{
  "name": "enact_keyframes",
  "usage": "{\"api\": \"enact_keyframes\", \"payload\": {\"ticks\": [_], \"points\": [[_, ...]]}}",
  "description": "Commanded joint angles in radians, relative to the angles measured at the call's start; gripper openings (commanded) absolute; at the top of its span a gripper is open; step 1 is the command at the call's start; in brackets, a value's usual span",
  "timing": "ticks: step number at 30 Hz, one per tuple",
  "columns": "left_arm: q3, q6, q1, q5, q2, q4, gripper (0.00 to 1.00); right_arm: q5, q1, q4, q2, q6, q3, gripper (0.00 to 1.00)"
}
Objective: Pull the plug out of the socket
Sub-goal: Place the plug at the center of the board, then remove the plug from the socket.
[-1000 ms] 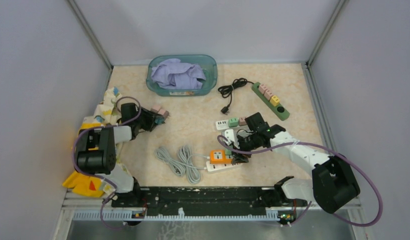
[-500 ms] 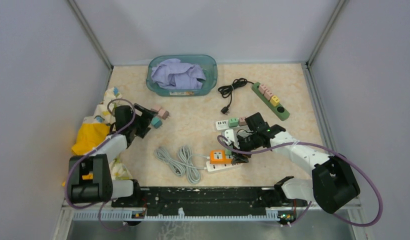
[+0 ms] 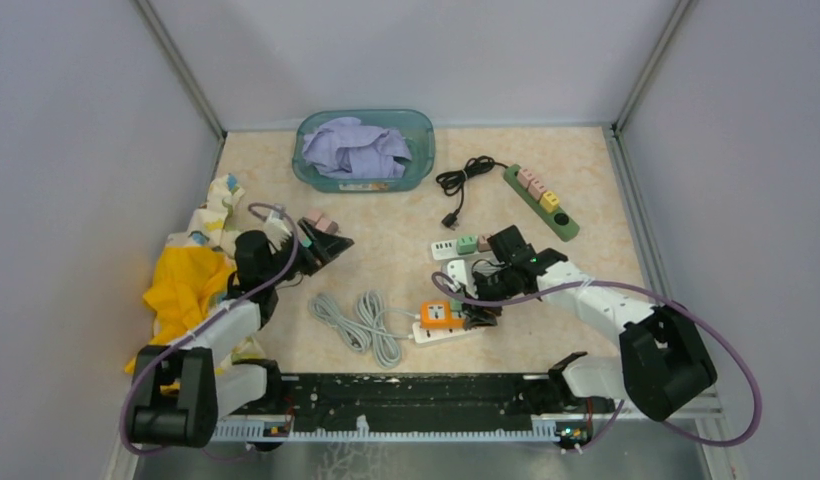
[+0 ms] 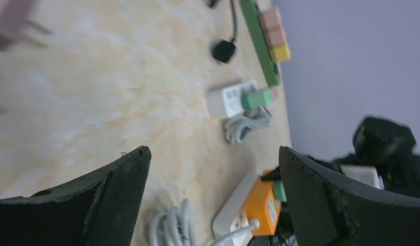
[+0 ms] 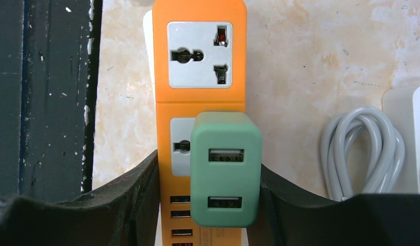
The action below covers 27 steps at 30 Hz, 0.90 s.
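Two fingers of my right end effector (image 5: 210, 205) stand on either side of the green plug (image 5: 226, 169). It sits in the orange socket strip (image 5: 197, 51), USB ports facing up and stacked along the strip's length. My left end effector (image 4: 213, 154) hangs spread and empty above the surface (image 4: 95, 92), and a coiled grey cable (image 5: 364, 154) lies near the strip.

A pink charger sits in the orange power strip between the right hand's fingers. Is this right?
No: the charger is green, not pink. It does sit in the orange power strip between the fingers of the right hand; the right wrist view shows it.
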Motion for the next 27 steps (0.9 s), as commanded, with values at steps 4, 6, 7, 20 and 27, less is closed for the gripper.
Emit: {"api": "enact_keyframes", "payload": {"ticks": [4, 6, 7, 20, 27], "points": [[-0.015, 0.163, -0.243, 0.096, -0.030, 0.247, 0.98, 0.015, 0.052, 0.030, 0.039, -0.014, 0.018, 0.30], [-0.043, 0.165, -0.271, 0.102, -0.030, 0.312, 0.96, 0.017, 0.054, 0.033, 0.039, -0.011, 0.015, 0.42], [-0.057, 0.165, -0.282, 0.106, -0.033, 0.342, 0.95, 0.016, 0.055, 0.035, 0.038, -0.009, 0.014, 0.48], [-0.127, 0.355, -0.493, 0.044, -0.117, 0.462, 0.94, -0.046, -0.001, -0.022, -0.026, -0.029, 0.035, 0.78], [-0.114, 0.545, -0.651, -0.032, -0.122, 0.460, 0.95, -0.116, -0.090, -0.075, -0.062, -0.058, 0.048, 0.79]]}}
